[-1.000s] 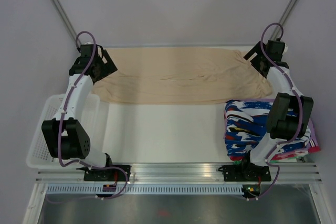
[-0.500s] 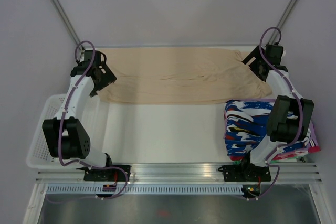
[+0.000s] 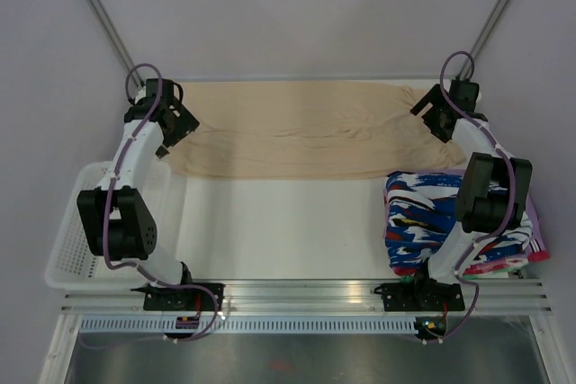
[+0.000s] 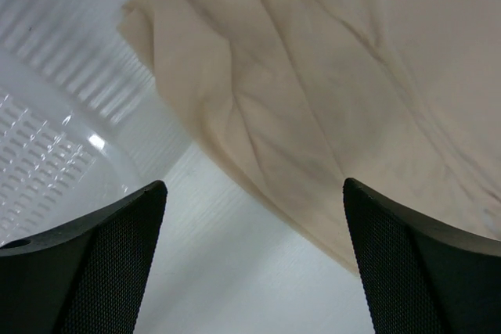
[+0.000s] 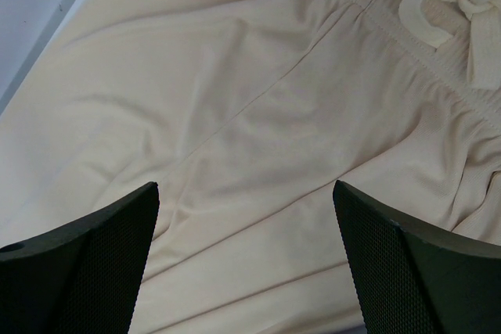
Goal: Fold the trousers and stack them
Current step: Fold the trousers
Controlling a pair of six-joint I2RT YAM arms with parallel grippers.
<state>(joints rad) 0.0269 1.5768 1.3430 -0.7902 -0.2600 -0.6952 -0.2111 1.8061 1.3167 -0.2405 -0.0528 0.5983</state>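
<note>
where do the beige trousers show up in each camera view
Top external: trousers spread along the table's far edge, waistband at the right end.
Left wrist: leg end fills the upper right; white basket at left.
Right wrist: fills the frame, drawstring top right.
Landmarks: white basket matches top and left wrist; waistband matches top and right wrist.

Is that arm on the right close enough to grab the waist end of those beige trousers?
Probably yes. The right gripper hangs open directly over the trousers near the drawstring, with nothing lying between its fingers and the cloth. The patterned pile sits nearer the base, out of the way.
</note>
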